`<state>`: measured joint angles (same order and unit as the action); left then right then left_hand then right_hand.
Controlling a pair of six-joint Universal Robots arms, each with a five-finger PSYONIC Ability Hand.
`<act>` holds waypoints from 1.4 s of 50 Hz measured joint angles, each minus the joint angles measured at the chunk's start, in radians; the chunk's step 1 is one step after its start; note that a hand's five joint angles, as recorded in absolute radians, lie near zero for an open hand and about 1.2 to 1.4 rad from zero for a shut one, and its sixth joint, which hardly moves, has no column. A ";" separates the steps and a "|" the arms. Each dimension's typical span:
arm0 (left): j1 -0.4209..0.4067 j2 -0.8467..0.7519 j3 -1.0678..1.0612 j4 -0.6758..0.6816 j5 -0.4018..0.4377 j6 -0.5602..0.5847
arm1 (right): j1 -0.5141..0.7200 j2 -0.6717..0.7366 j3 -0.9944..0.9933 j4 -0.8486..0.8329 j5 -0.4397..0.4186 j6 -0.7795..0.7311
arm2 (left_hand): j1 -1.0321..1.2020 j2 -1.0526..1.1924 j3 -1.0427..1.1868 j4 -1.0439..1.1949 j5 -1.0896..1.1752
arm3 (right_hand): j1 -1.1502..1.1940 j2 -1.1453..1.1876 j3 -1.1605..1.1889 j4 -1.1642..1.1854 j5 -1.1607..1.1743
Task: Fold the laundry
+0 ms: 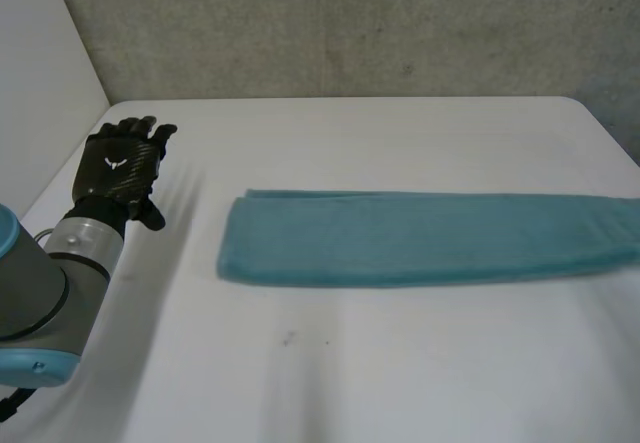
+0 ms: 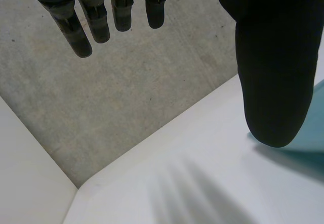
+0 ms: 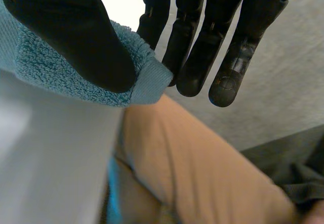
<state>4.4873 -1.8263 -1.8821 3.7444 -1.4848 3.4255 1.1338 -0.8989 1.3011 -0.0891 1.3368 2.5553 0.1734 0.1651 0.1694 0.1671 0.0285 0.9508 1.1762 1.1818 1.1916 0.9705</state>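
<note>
— What is the table (image 1: pixel 400 383) like?
— It is white and flat. A grey wall (image 1: pixel 350 23) stands at its far side. A white board (image 1: pixel 40 53) stands at the left.
— Where is the towel (image 1: pixel 420 238)?
— The blue-green towel lies flat on the table. It is folded into one long strip. It starts near the middle and runs all the way to the right edge.
— What does the left hand (image 1: pixel 120 168) do?
— It is over the far left part of the table, well apart from the towel. Its fingers (image 2: pixel 76 27) are straight and loose, and its thumb sticks out to the side. It holds nothing. The left arm (image 1: pixel 40 293) comes in from the near left corner.
— And the right hand (image 3: pixel 71 32)?
— It is at the right end of the towel, at a corner by the table's edge. Its thumb lies on the fluffy cloth. Its straight fingers are on the other side, so the corner is pinched between them.
— What is past that edge?
— Something tan (image 3: pixel 187 163), and a grey surface (image 3: pixel 288 72) behind the fingers.
</note>
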 measured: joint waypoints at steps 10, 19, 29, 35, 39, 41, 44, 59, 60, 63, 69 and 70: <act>0.006 0.005 0.003 0.001 -0.001 0.001 | 0.200 -0.058 -0.103 -0.001 0.040 -0.016 | 0.000 0.000 0.000 0.000 0.000 | 0.009 0.000 0.000 0.000 0.009; 0.010 0.018 0.006 0.006 -0.002 0.001 | 0.645 -0.069 -0.222 -0.018 0.015 0.048 | 0.000 0.000 0.000 0.000 0.000 | 0.009 0.000 0.005 0.000 0.011; 0.019 0.021 0.003 0.008 -0.002 0.001 | 1.072 0.103 -0.323 -0.109 -0.084 0.070 | 0.000 0.000 0.000 0.000 0.000 | 0.014 0.000 0.006 0.000 0.011; 0.013 0.018 0.003 0.006 0.000 0.001 | 1.182 0.227 -0.346 -0.123 -0.094 0.082 | 0.000 0.000 0.000 0.000 0.000 | -0.154 -0.197 -0.192 -0.200 -0.167; -0.005 0.013 0.009 0.001 0.002 0.001 | 1.200 0.263 -0.356 -0.091 -0.022 0.086 | 0.000 0.000 0.000 0.000 0.000 | -0.670 -0.850 -0.845 -0.845 -0.797; -0.018 0.011 0.015 0.001 0.003 0.001 | 1.198 0.259 -0.354 -0.081 0.001 0.088 | 0.000 0.000 0.000 0.000 0.000 | -0.670 -0.850 -0.845 -0.845 -0.797; -0.073 -0.003 0.042 0.000 0.007 0.003 | 1.172 0.199 -0.323 -0.044 0.090 0.107 | 0.000 0.000 0.000 0.000 0.000 | -0.746 -0.958 -0.967 -0.963 -0.899; -0.357 -0.285 0.362 -0.039 0.011 0.006 | 0.823 -0.181 0.178 0.000 0.123 0.308 | 0.000 0.000 0.000 0.000 0.000 | -0.746 -0.958 -0.968 -0.963 -0.899; -0.363 -0.306 0.378 -0.050 0.011 0.007 | 0.806 -0.185 0.202 -0.002 0.117 0.309 | 0.000 0.000 0.000 0.000 0.000 | -0.746 -0.958 -0.968 -0.963 -0.899; -0.373 -0.375 0.431 -0.100 0.009 0.010 | 0.745 -0.191 0.282 -0.020 0.086 0.308 | 0.000 0.000 0.000 0.000 0.000 | -0.746 -0.957 -0.966 -0.963 -0.899; -0.368 -0.452 0.477 -0.200 0.000 0.013 | 0.657 -0.176 0.374 -0.084 0.029 0.299 | 0.000 0.000 0.000 0.000 0.000 | -0.288 -0.406 -0.420 -0.429 -0.399; -0.366 -0.454 0.476 -0.207 -0.001 0.014 | 0.651 -0.174 0.377 -0.090 0.027 0.298 | 0.000 0.000 0.000 0.000 0.000 | -0.244 -0.328 -0.345 -0.370 -0.344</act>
<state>4.1208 -2.2806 -1.4056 3.5375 -1.4860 3.4391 1.7851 -1.0730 1.6782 -0.1791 1.3633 2.8535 0.1734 0.1650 0.1694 0.1671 0.0285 0.7065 0.8482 0.8370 0.8213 0.6269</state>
